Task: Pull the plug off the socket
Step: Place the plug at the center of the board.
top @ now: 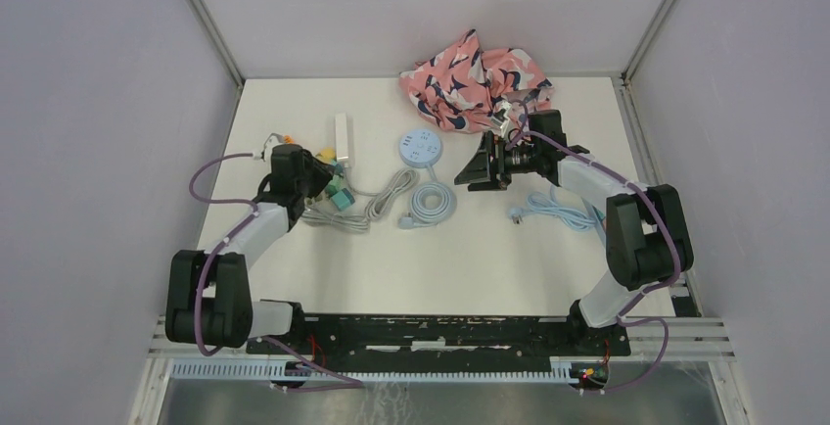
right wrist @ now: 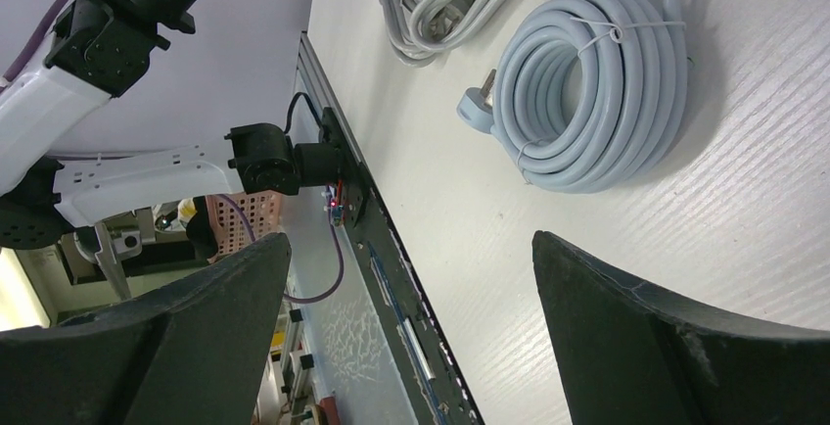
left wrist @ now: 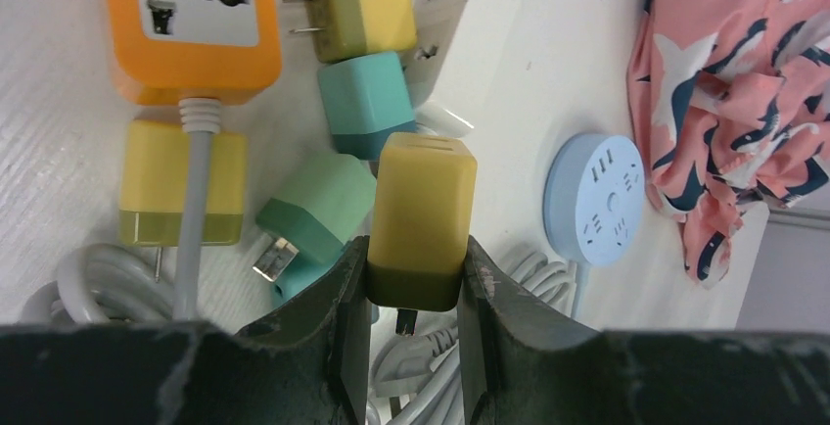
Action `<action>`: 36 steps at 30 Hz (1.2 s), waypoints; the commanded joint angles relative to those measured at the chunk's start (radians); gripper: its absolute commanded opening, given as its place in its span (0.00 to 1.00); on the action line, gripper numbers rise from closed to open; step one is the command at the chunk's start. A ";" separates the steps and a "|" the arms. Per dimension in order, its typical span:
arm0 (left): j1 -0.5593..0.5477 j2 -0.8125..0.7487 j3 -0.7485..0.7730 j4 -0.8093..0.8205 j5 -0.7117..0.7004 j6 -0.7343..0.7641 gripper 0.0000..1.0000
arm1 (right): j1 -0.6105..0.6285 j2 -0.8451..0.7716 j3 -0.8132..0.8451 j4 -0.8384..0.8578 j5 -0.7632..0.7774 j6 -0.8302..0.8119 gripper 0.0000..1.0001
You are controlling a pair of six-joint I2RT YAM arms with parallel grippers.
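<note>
My left gripper [left wrist: 413, 254] is shut on a yellow plug with an olive base [left wrist: 421, 210], held above the table with a prong showing underneath, free of any socket. Below it lie an orange power strip [left wrist: 191, 23], a white power strip [left wrist: 460, 33] and loose plugs: yellow-olive [left wrist: 357, 9], teal [left wrist: 367, 102], green [left wrist: 318, 214] and yellow [left wrist: 181, 185]. In the top view the left gripper [top: 318, 182] is at the left beside the white strip [top: 343, 138]. My right gripper [top: 477, 170] is open and empty, its jaws wide apart [right wrist: 411, 249] above bare table.
A round blue socket [top: 418, 147] with a coiled grey cable [top: 431, 202] lies mid-table; the coil also shows in the right wrist view [right wrist: 597, 87]. A bundled grey cord [top: 382, 200] lies left of it. A pink patterned cloth [top: 475, 80] is at the back. A pale blue cable [top: 563, 212] lies at the right.
</note>
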 commanded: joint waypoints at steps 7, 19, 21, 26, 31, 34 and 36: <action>0.053 0.021 0.020 0.001 -0.044 -0.082 0.53 | -0.005 -0.024 0.047 0.010 -0.031 -0.020 1.00; 0.055 -0.030 0.011 -0.009 -0.011 -0.072 0.73 | -0.005 -0.041 0.082 -0.094 -0.033 -0.137 1.00; 0.054 -0.053 0.007 -0.005 0.020 -0.059 0.73 | -0.006 -0.057 0.099 -0.144 -0.031 -0.201 1.00; 0.054 -0.111 -0.021 0.067 0.200 -0.028 0.73 | -0.010 -0.125 0.119 -0.236 0.013 -0.351 1.00; 0.054 -0.143 -0.071 0.223 0.440 -0.039 0.76 | -0.023 -0.205 0.144 -0.338 0.084 -0.514 1.00; 0.052 -0.153 -0.093 0.360 0.575 -0.064 0.80 | -0.034 -0.279 0.152 -0.384 0.130 -0.633 1.00; 0.050 -0.161 -0.098 0.438 0.666 -0.085 0.84 | -0.043 -0.330 0.161 -0.414 0.166 -0.720 1.00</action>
